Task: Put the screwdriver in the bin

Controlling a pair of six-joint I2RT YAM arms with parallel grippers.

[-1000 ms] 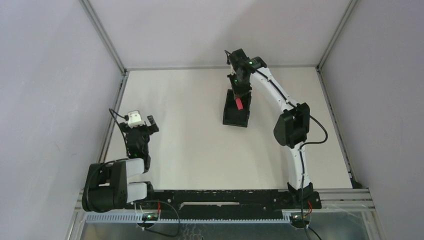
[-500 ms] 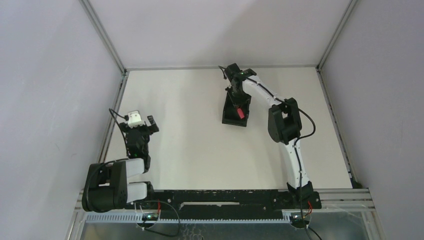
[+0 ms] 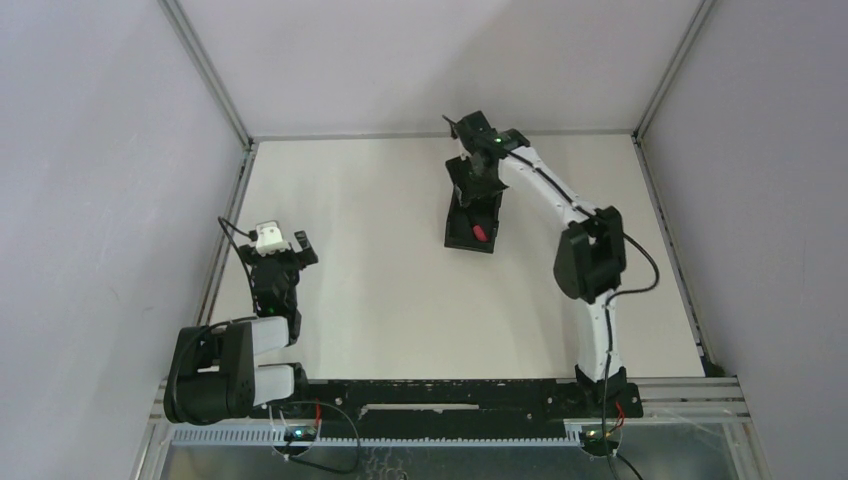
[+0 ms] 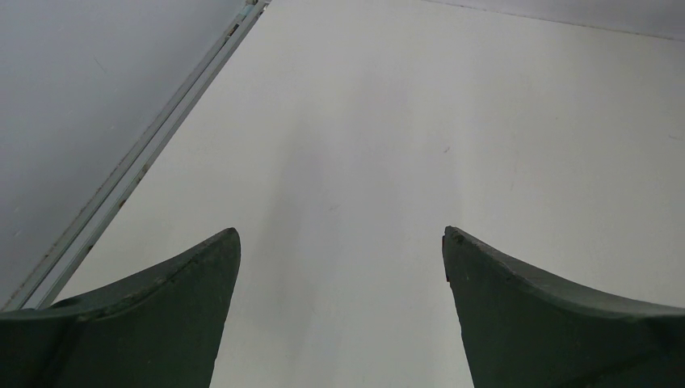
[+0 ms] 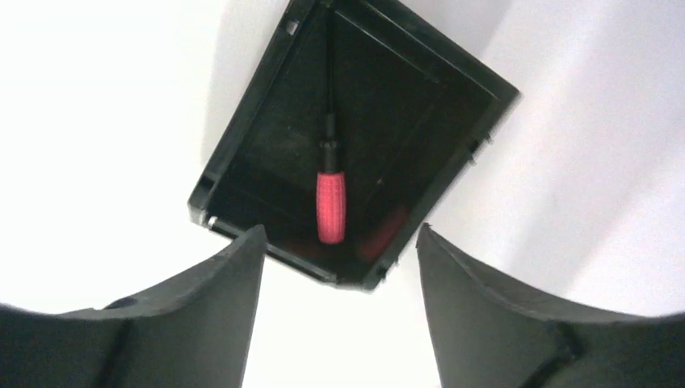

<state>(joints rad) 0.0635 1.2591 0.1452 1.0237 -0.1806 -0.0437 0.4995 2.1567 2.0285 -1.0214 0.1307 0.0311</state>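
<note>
The screwdriver [image 5: 330, 206], red handle and thin dark shaft, lies inside the black bin [image 5: 234, 137]; from above its red handle [image 3: 479, 233] shows near the bin's [image 3: 456, 240] near end. My right gripper [image 5: 339, 234] hangs above the bin, open, with nothing between its fingers; in the top view the right gripper [image 3: 476, 185] covers the bin's far half. Far off at the left, my left gripper [image 4: 341, 242] is open over bare table, and in the top view the left gripper [image 3: 278, 243] sits near the left rail.
A metal rail [image 3: 226, 225] borders the table on the left and grey walls enclose the back and sides. The right arm's elbow [image 3: 590, 262] stands right of the bin.
My right gripper has opened and let go of the screwdriver, which now lies in the bin. The right arm's elbow swung left and back right. The left arm has not moved.
</note>
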